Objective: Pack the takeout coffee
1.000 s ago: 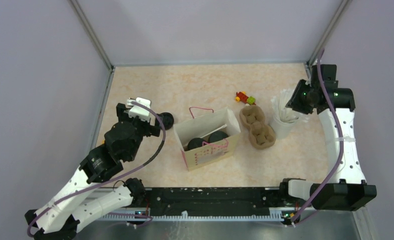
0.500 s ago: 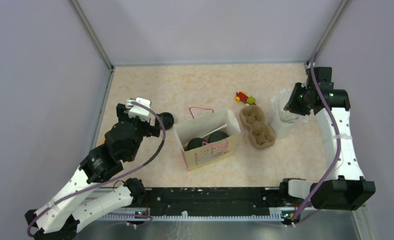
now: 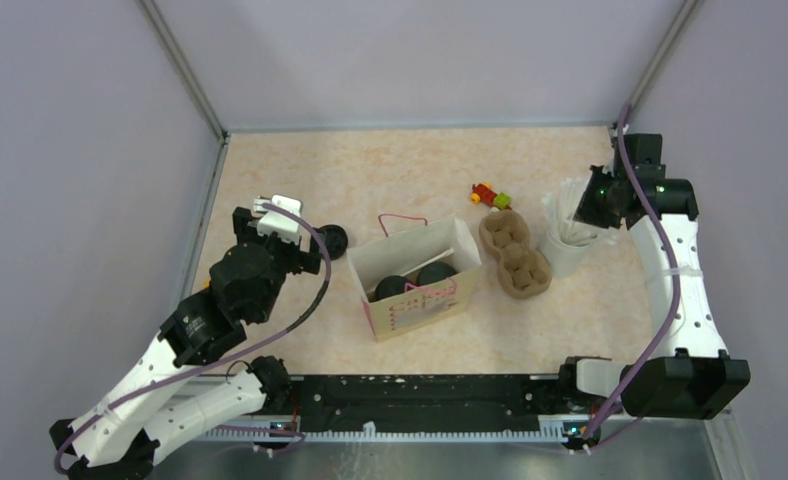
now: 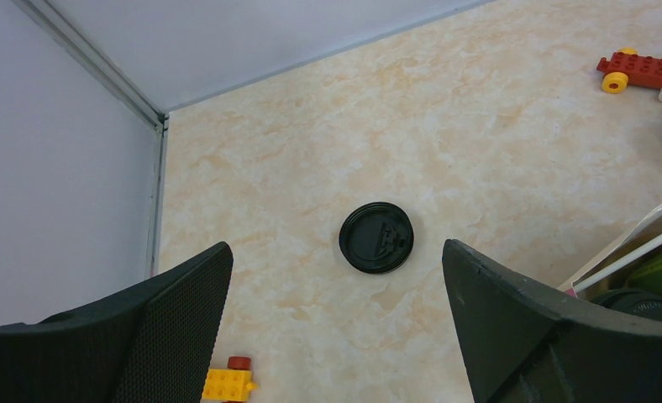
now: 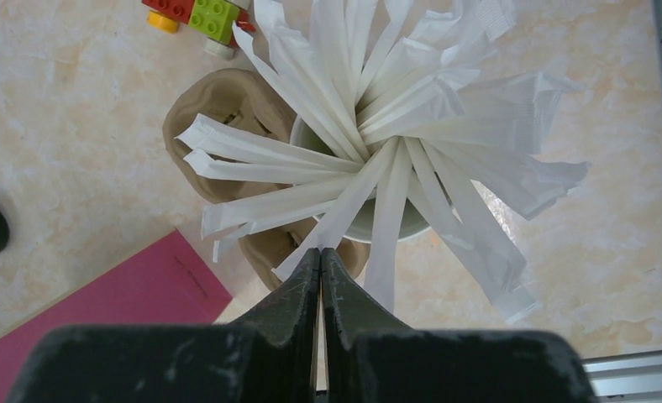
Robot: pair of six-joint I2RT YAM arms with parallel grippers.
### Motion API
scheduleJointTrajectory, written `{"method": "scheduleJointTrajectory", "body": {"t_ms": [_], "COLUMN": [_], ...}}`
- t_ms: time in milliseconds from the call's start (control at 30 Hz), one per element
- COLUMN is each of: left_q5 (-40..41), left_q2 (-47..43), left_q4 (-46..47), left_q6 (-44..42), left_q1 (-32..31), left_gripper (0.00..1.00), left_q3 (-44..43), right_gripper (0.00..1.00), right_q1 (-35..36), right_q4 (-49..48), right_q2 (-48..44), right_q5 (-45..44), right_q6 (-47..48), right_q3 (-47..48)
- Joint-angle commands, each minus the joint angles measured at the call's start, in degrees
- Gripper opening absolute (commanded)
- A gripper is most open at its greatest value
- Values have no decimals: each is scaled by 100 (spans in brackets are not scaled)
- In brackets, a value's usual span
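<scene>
The takeout coffee, two black lidded cups (image 3: 390, 288) (image 3: 436, 273), stands inside the open paper bag (image 3: 462, 243) at mid-table. A loose black lid (image 3: 333, 238) (image 4: 376, 238) lies left of the bag. My left gripper (image 3: 282, 216) (image 4: 334, 260) hovers open high above the table, nothing between its fingers. At the right, my right gripper (image 3: 582, 212) (image 5: 321, 250) is above the pale cup of straws (image 3: 567, 250) (image 5: 378, 225), its jaws pressed together on one white wrapped straw (image 5: 349, 201).
A brown pulp cup carrier (image 3: 515, 253) (image 5: 218, 101) lies between the bag and the straw cup. A small brick toy (image 3: 491, 196) (image 4: 638, 69) sits behind it. A yellow brick (image 4: 227, 384) lies under my left wrist. Walls enclose the table on three sides.
My right gripper has closed its jaws on a straw and shifted slightly over the straw cup. The left arm, the bag and the cups have not moved.
</scene>
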State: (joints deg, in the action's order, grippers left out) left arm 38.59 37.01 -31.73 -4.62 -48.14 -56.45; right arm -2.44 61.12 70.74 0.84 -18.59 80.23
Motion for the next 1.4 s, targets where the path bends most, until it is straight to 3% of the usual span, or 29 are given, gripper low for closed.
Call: {"method": "scheduleJointTrajectory", "body": {"t_ms": [0, 367, 900, 1100, 1200, 1367], "left_q5": [34, -53, -418, -550, -572, -558], "left_q2": [-2, 59, 238, 281, 245, 156], "left_q4": [38, 292, 439, 415, 334, 248], "left_q6": [7, -56, -125, -117, -8, 92], "left_q1": [5, 7, 6, 9, 5, -1], "left_gripper": [99, 99, 99, 99, 99, 99], "left_q3": [-57, 63, -57, -147, -166, -237], "right_gripper": [0, 0, 0, 0, 0, 0], "right_q1": [-29, -29, -29, -29, -29, -29], "right_q4": [-74, 535, 1989, 1896, 1805, 1373], "right_q2": [-20, -188, -359, -637, -737, -1037], "right_q5": [-394, -806, -807, -132, 614, 1593], "right_q6": [93, 37, -59, 34, -99, -477], "right_q3": [200, 1189, 4001, 4568, 4736, 4522]}}
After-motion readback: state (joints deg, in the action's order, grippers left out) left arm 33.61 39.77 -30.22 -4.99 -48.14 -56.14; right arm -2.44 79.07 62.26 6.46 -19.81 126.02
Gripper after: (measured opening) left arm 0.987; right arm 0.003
